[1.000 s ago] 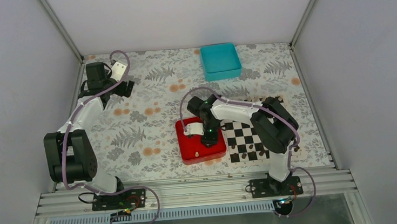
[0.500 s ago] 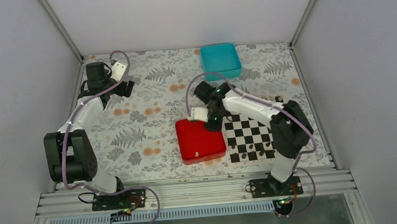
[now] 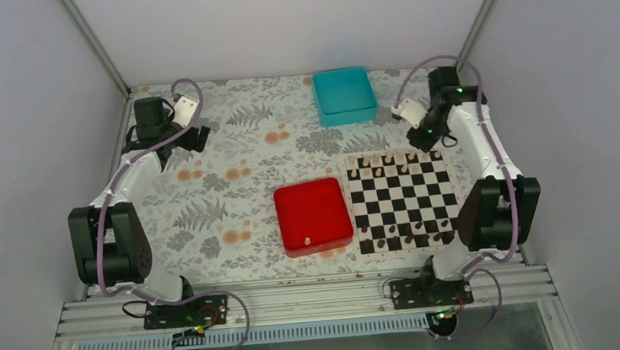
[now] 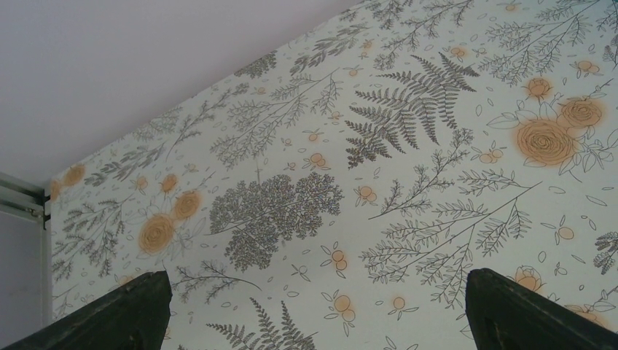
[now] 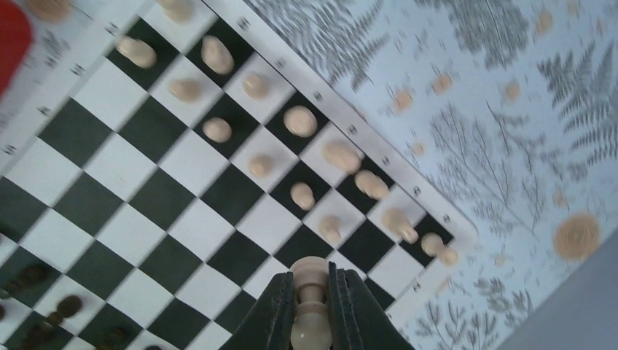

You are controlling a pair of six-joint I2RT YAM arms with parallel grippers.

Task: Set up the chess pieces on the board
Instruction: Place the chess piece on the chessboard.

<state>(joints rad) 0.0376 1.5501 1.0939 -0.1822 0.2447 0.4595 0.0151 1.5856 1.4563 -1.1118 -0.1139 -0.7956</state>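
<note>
**Head count, kind by kind**

There is one chessboard (image 3: 400,201), one red tray (image 3: 312,209) and one teal tray (image 3: 344,96). There are two arms with one gripper each: the left gripper (image 4: 313,313) and the right gripper (image 5: 311,310). About fourteen pale chess pieces (image 5: 300,120) stand in two rows along the chessboard's far side, though blur makes that count rough. One more, the held piece (image 5: 310,281), is clamped in the right gripper. Another pale piece (image 3: 306,241) lies in the red tray. Several dark chess pieces (image 3: 392,234) stand along the near side, too small to count.

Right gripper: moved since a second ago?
Yes. The right gripper swung from above the red tray to beyond the far right corner of the board, right of the teal tray, shut on a chess piece.
</note>
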